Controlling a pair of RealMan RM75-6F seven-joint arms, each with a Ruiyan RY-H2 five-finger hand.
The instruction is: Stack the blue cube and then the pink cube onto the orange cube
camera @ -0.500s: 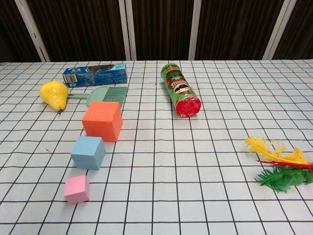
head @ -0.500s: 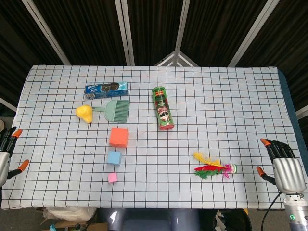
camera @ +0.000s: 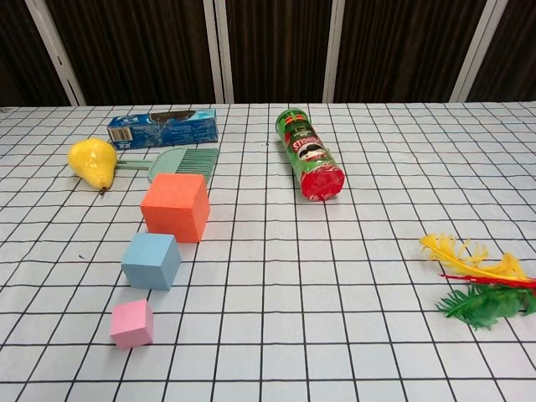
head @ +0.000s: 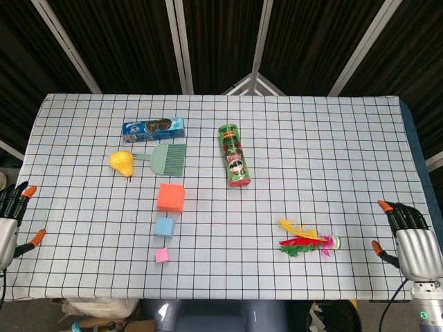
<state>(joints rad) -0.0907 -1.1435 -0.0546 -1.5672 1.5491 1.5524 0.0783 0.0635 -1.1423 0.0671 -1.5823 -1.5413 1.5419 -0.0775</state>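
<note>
Three cubes lie in a line on the checked cloth, left of centre. The orange cube is the largest and farthest from me. The blue cube sits just in front of it, and the small pink cube is nearest. None of them touch. My left hand is at the table's left edge and my right hand at the right edge. Both hold nothing, fingers apart, far from the cubes. Neither hand shows in the chest view.
Behind the cubes lie a yellow pear, a green brush and a blue biscuit pack. A green crisp can lies on its side mid-table. A feather shuttlecock rests at the right front.
Both hands have stayed almost still at the table's side edges. The cubes have not moved.
</note>
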